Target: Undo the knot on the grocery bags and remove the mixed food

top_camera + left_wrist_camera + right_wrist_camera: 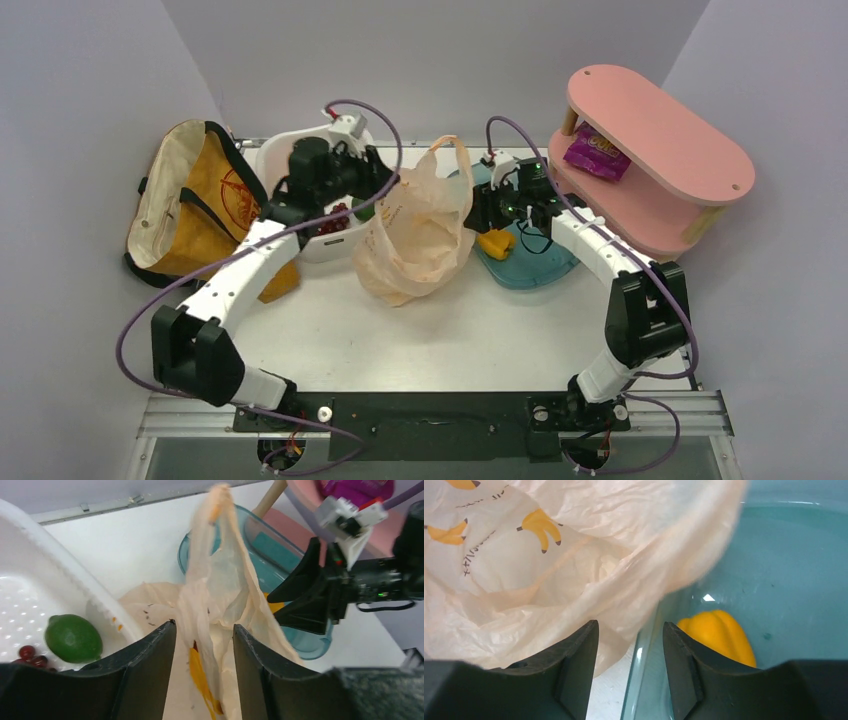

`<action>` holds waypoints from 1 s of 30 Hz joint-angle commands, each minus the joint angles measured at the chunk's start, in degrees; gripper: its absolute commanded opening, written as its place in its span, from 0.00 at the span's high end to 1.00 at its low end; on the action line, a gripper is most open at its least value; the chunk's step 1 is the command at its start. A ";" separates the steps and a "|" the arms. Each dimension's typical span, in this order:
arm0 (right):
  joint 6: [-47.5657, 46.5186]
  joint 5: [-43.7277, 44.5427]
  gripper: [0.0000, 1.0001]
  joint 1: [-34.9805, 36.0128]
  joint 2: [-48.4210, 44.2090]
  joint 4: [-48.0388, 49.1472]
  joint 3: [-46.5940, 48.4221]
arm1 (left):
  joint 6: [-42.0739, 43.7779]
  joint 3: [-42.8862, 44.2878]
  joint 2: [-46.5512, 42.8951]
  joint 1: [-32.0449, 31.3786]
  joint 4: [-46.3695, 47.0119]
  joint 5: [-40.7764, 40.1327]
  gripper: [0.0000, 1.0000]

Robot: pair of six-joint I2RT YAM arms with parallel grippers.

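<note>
The peach plastic bag [420, 235] stands mid-table with one loop handle upright. My left gripper [384, 190] is open at the bag's left side. In the left wrist view [204, 627] its jaws straddle a fold of the bag [220, 585] without pinching it. My right gripper [477, 212] is open and empty at the bag's right side, over the rim of the teal tub [644, 650]. A yellow bell pepper [719, 635] lies in that tub. A green round fruit [73, 638] and dark red grapes [30, 654] lie in the white tub [285, 160]. The mustard tote [190, 210] lies far left.
A pink two-level shelf [650, 150] stands at the back right with a purple snack packet [596, 152] on its lower level. The teal tub [535, 268] sits between the shelf and the bag. Grey walls close in on the left, back and right.
</note>
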 commanded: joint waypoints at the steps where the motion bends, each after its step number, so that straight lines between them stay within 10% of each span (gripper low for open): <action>1: 0.40 -0.41 0.54 0.77 2.61 1.71 5.31 | 1.19 10.40 -6.35 11.95 -14.32 23.02 0.56; 10: 0.44 4.28 0.44 -0.35 3.16 1.61 11.71 | 20.74 23.10 -11.77 37.09 -46.57 9.77 0.50; 18: -0.29 2.52 0.31 0.05 0.25 -1.22 17.37 | 27.66 26.21 -11.84 60.23 -49.72 11.47 0.49; 30: -0.04 1.79 0.29 1.00 -3.77 -5.06 15.99 | 42.87 29.13 1.59 65.49 -55.97 7.59 0.72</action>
